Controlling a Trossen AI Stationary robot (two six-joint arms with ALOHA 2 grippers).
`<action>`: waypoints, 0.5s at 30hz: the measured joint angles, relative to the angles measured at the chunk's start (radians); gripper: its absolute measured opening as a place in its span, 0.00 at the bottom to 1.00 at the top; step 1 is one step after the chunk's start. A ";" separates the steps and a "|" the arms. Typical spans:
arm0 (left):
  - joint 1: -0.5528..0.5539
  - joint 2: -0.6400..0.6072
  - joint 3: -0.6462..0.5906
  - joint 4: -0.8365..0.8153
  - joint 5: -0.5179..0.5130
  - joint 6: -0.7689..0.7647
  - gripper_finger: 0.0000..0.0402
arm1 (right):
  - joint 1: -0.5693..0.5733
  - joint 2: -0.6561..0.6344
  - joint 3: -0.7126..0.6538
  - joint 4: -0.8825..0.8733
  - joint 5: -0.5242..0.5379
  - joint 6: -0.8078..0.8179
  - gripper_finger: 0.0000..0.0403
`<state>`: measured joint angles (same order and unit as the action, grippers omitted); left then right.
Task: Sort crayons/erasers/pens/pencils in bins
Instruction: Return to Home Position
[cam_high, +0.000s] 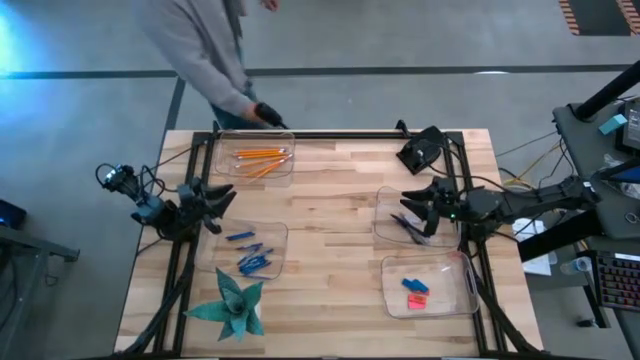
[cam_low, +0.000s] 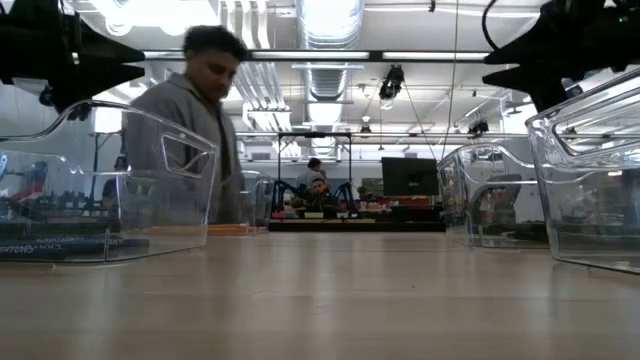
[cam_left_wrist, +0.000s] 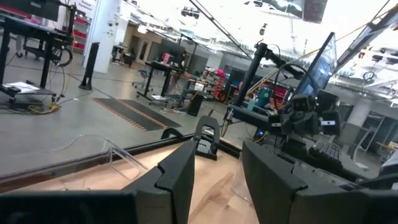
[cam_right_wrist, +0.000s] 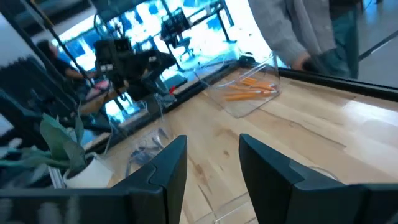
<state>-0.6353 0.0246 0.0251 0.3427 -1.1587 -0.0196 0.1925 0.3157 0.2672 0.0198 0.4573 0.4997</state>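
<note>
No legible text, labels, brands or numbers in any view. A banner or sign in the room beyond the table, seen in the left wrist view, bears red marks too blurred to read

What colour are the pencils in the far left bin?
Orange pencils; the high view shows them best.

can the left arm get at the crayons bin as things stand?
Probably yes. The left gripper hangs open just behind the crayons in their open-topped bin, with nothing between. The green potted plant sits on the bin's front side.
</note>
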 joint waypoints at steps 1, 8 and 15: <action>0.000 0.000 -0.003 -0.002 0.000 0.000 0.30 | 0.000 -0.014 -0.022 0.022 0.008 0.006 0.34; 0.000 0.002 -0.017 -0.009 -0.005 -0.052 0.30 | 0.001 -0.085 -0.163 0.217 0.016 0.025 0.34; 0.000 0.006 -0.018 -0.010 -0.008 -0.052 0.30 | 0.001 -0.127 -0.246 0.314 0.017 0.023 0.34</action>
<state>-0.6350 0.0303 0.0074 0.3324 -1.1663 -0.0719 0.1932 0.1890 0.0211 0.3340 0.4744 0.5228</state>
